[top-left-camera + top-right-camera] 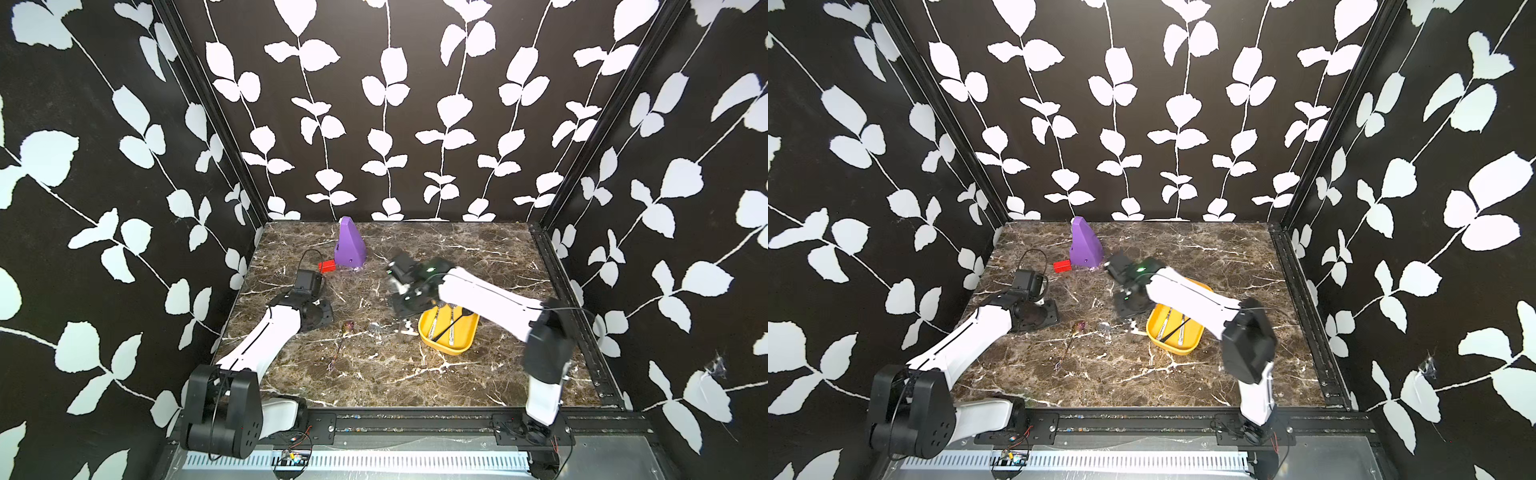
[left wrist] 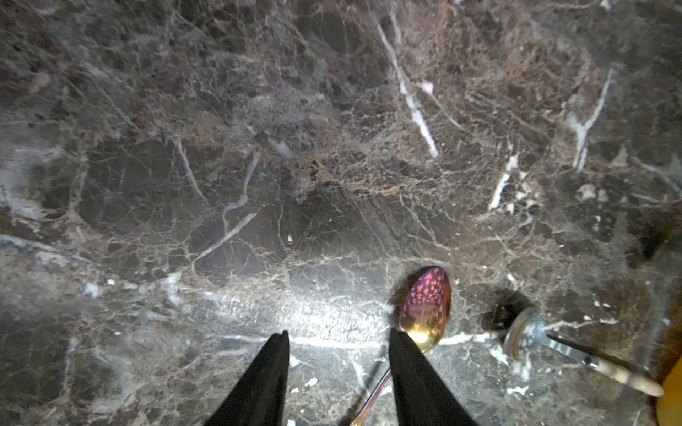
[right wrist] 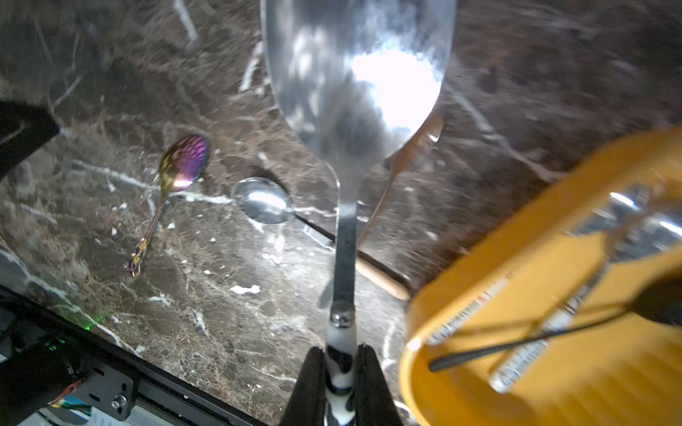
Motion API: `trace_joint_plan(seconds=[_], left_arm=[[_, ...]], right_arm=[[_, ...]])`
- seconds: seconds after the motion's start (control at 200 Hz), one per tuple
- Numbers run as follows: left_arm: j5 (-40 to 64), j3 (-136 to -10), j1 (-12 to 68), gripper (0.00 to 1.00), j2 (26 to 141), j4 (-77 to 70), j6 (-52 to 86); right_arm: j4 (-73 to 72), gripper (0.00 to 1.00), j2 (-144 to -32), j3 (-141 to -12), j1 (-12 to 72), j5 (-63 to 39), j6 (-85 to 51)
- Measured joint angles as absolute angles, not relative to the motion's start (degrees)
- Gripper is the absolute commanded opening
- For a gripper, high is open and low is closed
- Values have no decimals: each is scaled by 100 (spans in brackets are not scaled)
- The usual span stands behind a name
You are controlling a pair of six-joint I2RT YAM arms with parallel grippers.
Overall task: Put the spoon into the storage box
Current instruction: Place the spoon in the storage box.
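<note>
Steel spoon (image 3: 354, 92), black-and-white handle pinched in the right gripper (image 3: 341, 372), hanging just left of the yellow storage box (image 3: 516, 265); left gripper (image 2: 339, 339) half-open, empty; risk: end-held spoon pivoting, striking the rim

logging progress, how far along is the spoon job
Done: spoons already lie in the yellow storage box.

In hand: the right hand is shut on a silver spoon, gripping its black-and-white handle, beside the box, not yet in it.

Left: the iridescent spoon and a wooden-handled spoon lie on the marble table. The left hand is open by the iridescent one.
</note>
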State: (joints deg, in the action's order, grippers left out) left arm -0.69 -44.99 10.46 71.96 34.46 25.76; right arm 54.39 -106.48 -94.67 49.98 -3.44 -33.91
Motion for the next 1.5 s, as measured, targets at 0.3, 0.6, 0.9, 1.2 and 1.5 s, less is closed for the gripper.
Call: trace_joint_plan(seconds=[0.3, 0.6, 0.9, 1.2, 1.5], left_arm=[[8, -4499, 1046, 49, 7065, 3433, 2574], [117, -4495, 1046, 49, 7067, 3398, 2589], [224, -4484, 1046, 49, 7067, 3378, 2591], [283, -4471, 1046, 49, 7070, 3315, 2593], [578, -4475, 1046, 49, 7124, 3299, 2543]], right_arm=[[5227, 6, -10228, -8298, 4038, -384, -3645], [4950, 9, -10123, -7585, 3315, -377, -4206], [4602, 11, -10219, -7266, 3194, -421, -4807], [4259, 21, -10652, -7120, 3183, -666, -5092], [4125, 36, -10687, -7081, 3183, -779, -5135]])
